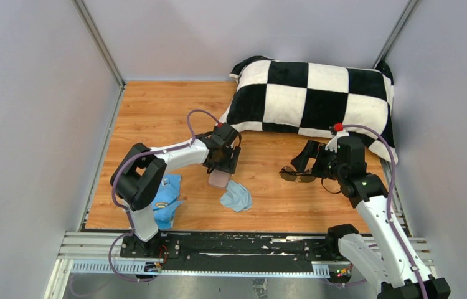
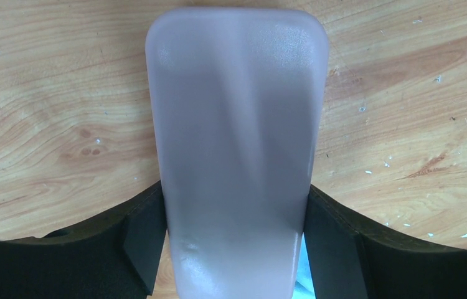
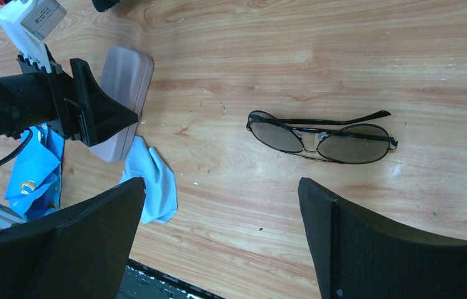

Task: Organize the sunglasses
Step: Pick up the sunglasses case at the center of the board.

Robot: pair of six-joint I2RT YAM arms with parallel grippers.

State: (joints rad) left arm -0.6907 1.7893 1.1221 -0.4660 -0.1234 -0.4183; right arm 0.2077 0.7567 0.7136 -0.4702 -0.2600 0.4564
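The left gripper (image 2: 234,187) points down at the wooden table (image 2: 63,93). The pink case (image 2: 237,93) lies lengthwise in the gap between its 2 fingers (image 2: 141,243), its near end passing under the wrist and its rounded far end reaching well beyond the fingertips. Both inner pads stand right at the case's long sides, the jaws about as wide as the case itself, but I cannot tell whether they press on it or only flank it. A sliver of the light-blue cloth (image 3: 153,180) shows between the case and the finger at the right of the left wrist view. Seen from the other arm's camera, the cloth lies crumpled just beside the case's near end. A blue packet (image 3: 32,165) lies apart from the case, toward the left arm's base. The right gripper (image 3: 218,187) stands wide open with nothing held, only bare wood in the gap between its 2 fingers. The sunglasses (image 3: 321,134) lie on the table well below its fingertips without touching them. They sit crosswise to the fingers and shifted toward the finger at the right of the right wrist view, with 1 slim temple running along the top of the dark frame. They are well apart from the case and the cloth. A black-and-white checked pillow (image 1: 312,93) lies off to the side of both grippers at the table's far edge.
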